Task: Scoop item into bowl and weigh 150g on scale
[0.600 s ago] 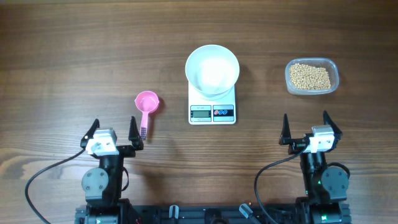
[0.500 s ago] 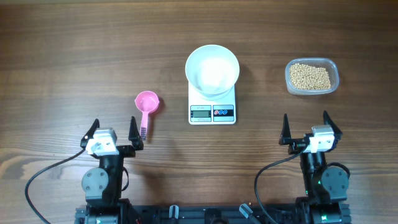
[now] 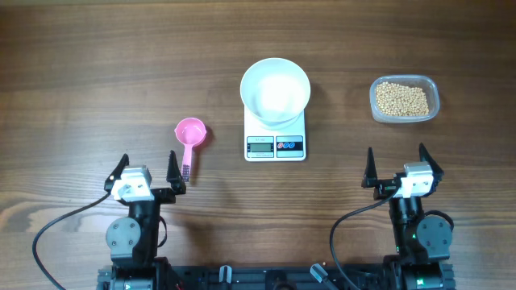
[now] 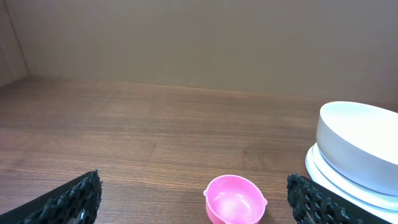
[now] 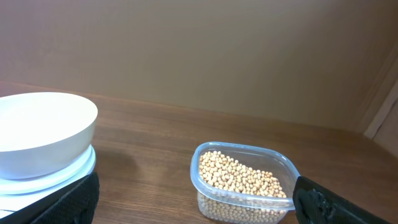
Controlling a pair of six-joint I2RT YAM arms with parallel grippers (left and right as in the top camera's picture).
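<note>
The beans (image 3: 403, 100) are small, round and tan-yellow, smooth-skinned and close to one size. They lie heaped in a clear plastic tub (image 3: 436, 87) with rounded corners, at the far right of the wooden table (image 3: 97, 64). In the right wrist view the pile fills the tub's lower part and the transparent wall and rim stand above it.

The white bowl (image 3: 275, 90) is deep, plain and round. It sits on the white scale (image 3: 298, 129) at mid-table, and nothing shows inside it. It covers most of the platform (its rim overhangs the far edge in the overhead view). The scale's grey display and dark button panel run along the near edge, facing the arms; the digits are too small to read.

A pink scoop (image 3: 191, 133) lies left of the scale, well apart from it, cup toward the far side and handle pointing back at the left arm.

The left gripper (image 3: 147, 165) hovers near the table's front edge, just beside the handle's end, its fingers spread wide with nothing between them. The right gripper (image 3: 395, 157) is likewise spread wide and empty, on the near side of the tub and well short of it.
</note>
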